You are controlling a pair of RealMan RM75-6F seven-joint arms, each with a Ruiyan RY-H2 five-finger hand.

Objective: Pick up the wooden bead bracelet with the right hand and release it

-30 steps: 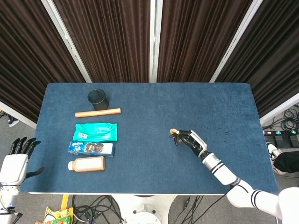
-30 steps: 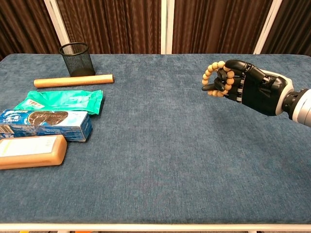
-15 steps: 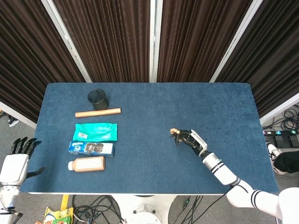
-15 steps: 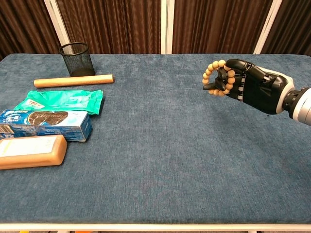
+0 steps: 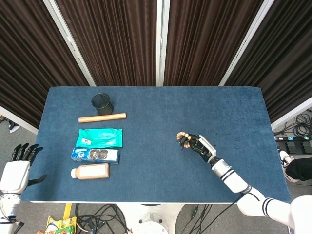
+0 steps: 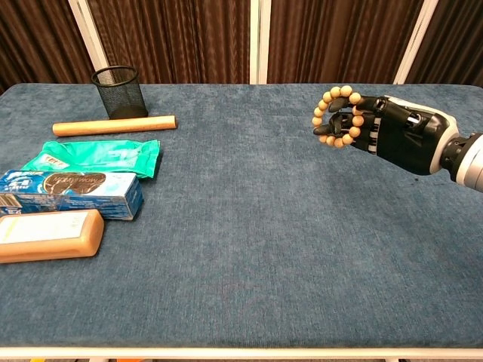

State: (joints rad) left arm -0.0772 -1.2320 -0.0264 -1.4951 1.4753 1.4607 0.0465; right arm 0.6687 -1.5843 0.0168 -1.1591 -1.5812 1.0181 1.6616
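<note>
right hand [image 6: 392, 136] fingers curled on bracelet [image 6: 337, 117], above table [image 6: 241, 249] | left hand [image 5: 17, 168] fingers apart | risk: beads snag fingers on release

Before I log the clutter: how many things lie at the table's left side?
5: cup at the back, then stick, green pouch, cookie box, and bottle nearest the front. None seem hidden.

Right hand [image 6: 392, 136]: black fingers, white back plate, silver wrist cuff, white forearm. Left hand [image 5: 17, 168]: black fingers, white casing.
</note>
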